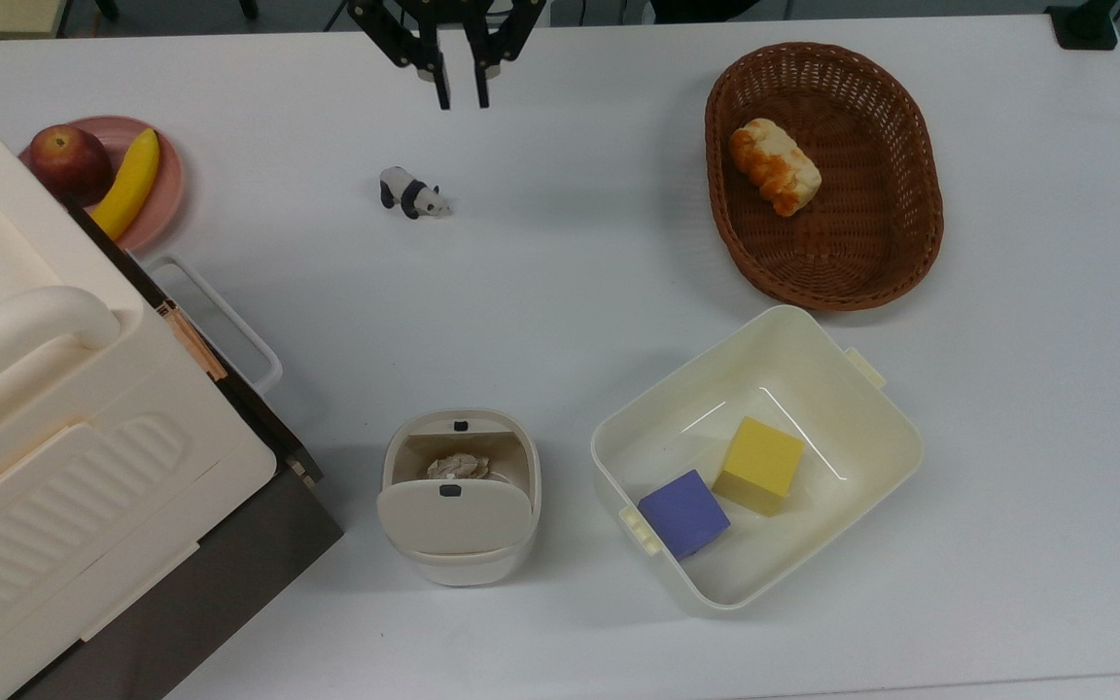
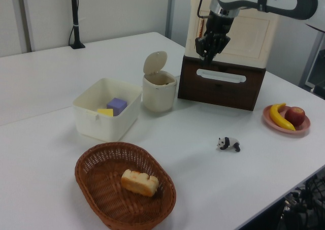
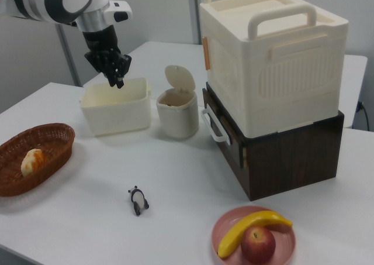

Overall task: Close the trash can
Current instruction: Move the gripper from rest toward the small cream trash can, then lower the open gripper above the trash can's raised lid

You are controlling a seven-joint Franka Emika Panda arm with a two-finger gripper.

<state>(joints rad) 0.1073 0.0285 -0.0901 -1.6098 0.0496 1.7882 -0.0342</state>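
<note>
The trash can [image 1: 460,569] is a small cream-white bin near the top view's lower middle. Its beige lid [image 1: 453,520] stands hinged up, and crumpled paper shows inside. In the left view the trash can [image 2: 158,95] sits between the tub and the dark cabinet, with its lid [image 2: 154,62] upright. In the right view the trash can [image 3: 177,120] has its lid [image 3: 177,78] raised too. My gripper [image 1: 462,97] hangs high over the table's far edge, well away from the bin. Its fingers are drawn nearly together around nothing. The gripper [image 2: 208,59] points downward, as does the gripper [image 3: 118,82] in the right view.
A cream tub [image 1: 813,331] with a yellow and a purple cube stands to the bin's right in the top view. A wicker basket [image 1: 920,224] holds bread. A toy panda [image 1: 412,193], a pink fruit plate [image 1: 166,185] and a big cream box [image 1: 54,408] on a dark cabinet are also present.
</note>
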